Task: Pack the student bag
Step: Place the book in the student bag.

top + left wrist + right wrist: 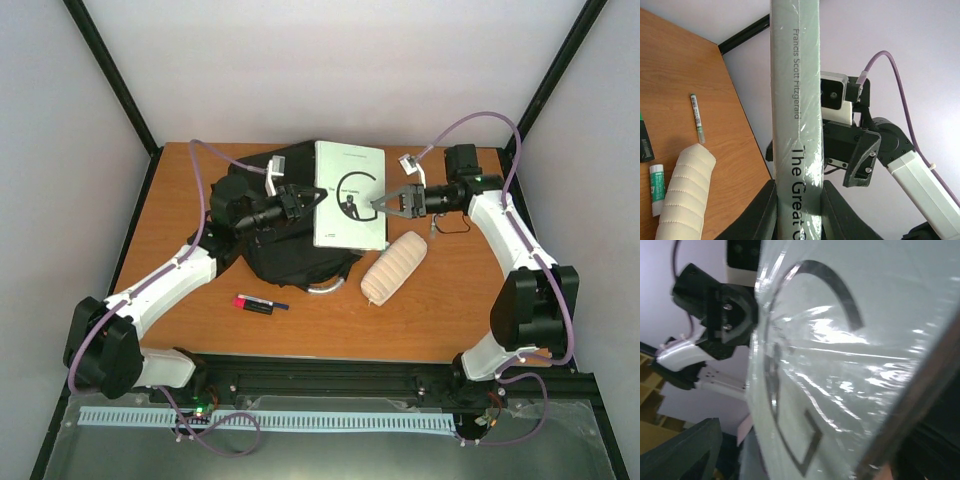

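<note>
The black student bag (262, 235) lies at the table's back left, under my left arm. A pale green book (350, 195) with black lettering is held tilted above the bag's right side. My left gripper (312, 197) is shut on the book's left edge. In the left wrist view the spine (796, 100) stands between the two fingers of my left gripper (797, 202). My right gripper (382, 205) is open at the book's right edge. In the right wrist view the cover (840, 340) fills the frame between the wide jaws of my right gripper (805, 445), close against the right finger.
A cream ribbed pencil pouch (393, 267) lies to the right of the bag and also shows in the left wrist view (682, 195). A glue stick (656, 182) and a pen (697, 118) lie beside the pouch. Small red and blue items (260, 305) lie near the front.
</note>
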Robot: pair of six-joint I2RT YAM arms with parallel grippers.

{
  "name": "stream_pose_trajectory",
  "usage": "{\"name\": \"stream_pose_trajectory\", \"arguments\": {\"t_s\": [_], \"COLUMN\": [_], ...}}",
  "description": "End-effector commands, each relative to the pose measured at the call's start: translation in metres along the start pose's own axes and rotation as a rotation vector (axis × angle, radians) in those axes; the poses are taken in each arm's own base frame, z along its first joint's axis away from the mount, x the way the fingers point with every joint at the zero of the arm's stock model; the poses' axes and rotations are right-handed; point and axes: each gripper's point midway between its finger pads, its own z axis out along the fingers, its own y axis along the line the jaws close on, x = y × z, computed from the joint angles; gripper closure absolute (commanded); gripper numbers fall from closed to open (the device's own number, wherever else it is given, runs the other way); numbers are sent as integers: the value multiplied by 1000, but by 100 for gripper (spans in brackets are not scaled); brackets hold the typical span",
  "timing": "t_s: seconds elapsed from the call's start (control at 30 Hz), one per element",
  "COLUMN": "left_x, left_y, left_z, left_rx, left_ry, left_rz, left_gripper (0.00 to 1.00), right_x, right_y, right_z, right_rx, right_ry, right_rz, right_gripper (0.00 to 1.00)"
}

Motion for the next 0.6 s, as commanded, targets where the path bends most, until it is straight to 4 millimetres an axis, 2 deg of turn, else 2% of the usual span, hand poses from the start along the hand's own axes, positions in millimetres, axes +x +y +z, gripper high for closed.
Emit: {"name": "stream_pose_trajectory", "arguments": {"t_s": [0.0, 0.13, 0.23, 0.37, 0.57], "left_x": [-25, -23, -21, -21, -14], "left_y": [-50, -33, -22, -15, -4], "left_z": [-10, -6, -3, -2, 1], "left_rx": [151, 94, 72, 62, 25], "left_ry": [-89, -89, -81, -93, -88], "left_rz": [111, 101, 79, 60, 46], "left_gripper": [99, 99, 97, 94, 93], "right_x": [-10, -9, -8, -11, -18], "right_y": [37, 49, 51, 40, 35], "right_z": [-3, -5, -5, -4, -3], "right_rx": [-172, -215, -213, -140, -100], "right_ry": [-15, -20, -18, -14, -20], "right_rz": [6, 10, 20, 39, 43], "right_gripper": [13, 25, 33, 43, 51]}}
